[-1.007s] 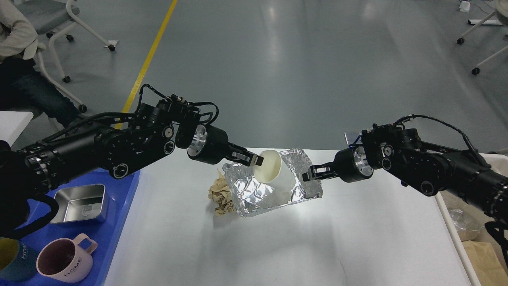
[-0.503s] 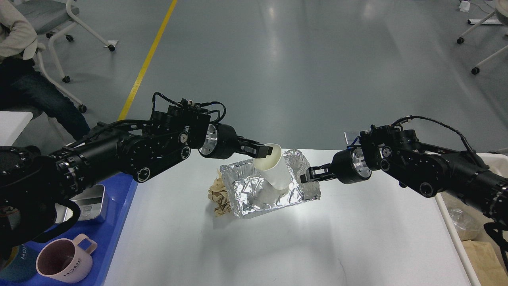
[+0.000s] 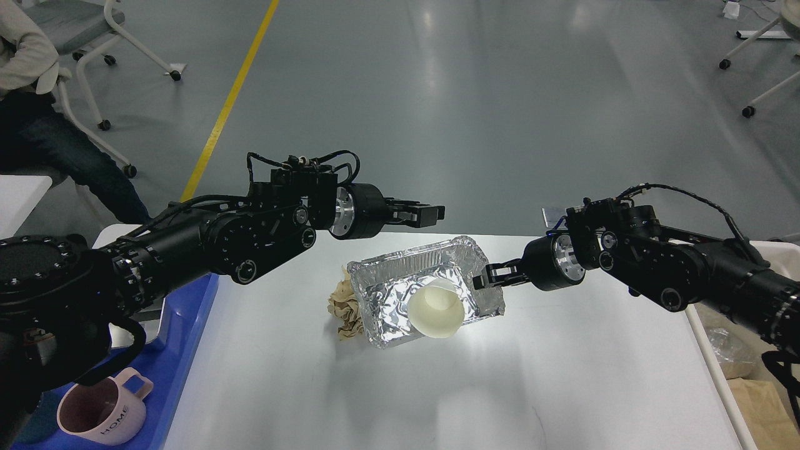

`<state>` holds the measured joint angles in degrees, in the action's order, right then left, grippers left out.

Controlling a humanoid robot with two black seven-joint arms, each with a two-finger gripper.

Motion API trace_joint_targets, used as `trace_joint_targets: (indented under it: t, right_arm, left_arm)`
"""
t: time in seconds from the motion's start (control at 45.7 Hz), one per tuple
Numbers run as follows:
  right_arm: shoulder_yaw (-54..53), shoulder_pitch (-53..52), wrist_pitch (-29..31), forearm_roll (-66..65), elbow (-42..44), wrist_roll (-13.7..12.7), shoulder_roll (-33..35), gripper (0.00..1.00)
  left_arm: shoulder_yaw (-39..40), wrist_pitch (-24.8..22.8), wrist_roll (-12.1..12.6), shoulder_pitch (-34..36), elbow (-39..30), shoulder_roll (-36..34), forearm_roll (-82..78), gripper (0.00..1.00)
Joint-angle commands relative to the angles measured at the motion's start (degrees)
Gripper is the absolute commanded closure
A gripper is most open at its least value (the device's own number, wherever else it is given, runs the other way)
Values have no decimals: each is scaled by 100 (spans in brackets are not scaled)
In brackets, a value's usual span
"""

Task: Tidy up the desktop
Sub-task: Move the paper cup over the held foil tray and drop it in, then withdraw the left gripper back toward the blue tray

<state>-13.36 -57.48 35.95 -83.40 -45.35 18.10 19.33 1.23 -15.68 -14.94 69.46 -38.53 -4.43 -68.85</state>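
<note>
The white desktop [image 3: 437, 387] carries a crumpled aluminium foil tray [image 3: 387, 294] at its far middle. A white paper cup [image 3: 436, 308] lies tipped inside the foil tray, mouth toward me. A crumpled brown paper wad [image 3: 344, 309] touches the tray's left side. My left gripper [image 3: 430, 214] hovers above the tray's far edge, open and empty. My right gripper [image 3: 484, 279] is shut on the foil tray's right rim.
A blue tray [image 3: 184, 369] on the left holds a pink mug [image 3: 100, 412]; my left arm hides most of it. A beige bin [image 3: 705, 340] with bagged waste stands at the right edge. A seated person [image 3: 25, 75] and chairs are beyond the table.
My left gripper let go of the paper cup and rose up and to the right. The cup dropped and tipped over inside the foil tray. The right gripper has stayed on the rim.
</note>
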Motion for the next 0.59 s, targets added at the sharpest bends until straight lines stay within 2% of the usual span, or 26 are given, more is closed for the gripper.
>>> trace_joint_targets:
  t: [0.0, 0.197, 0.569]
  right_arm:
    - [0, 0, 0, -1, 0, -8, 0, 100]
    - [0, 9, 0, -1, 9, 1, 18, 100]
    - [18, 53, 62, 324, 26, 18, 53, 100]
  left_arm:
    - [18, -5, 0, -11, 3, -84, 38, 45]
    - [36, -22, -18, -47, -6, -734, 714, 41]
    - [255, -567, -97, -600, -313, -2887, 1426, 28]
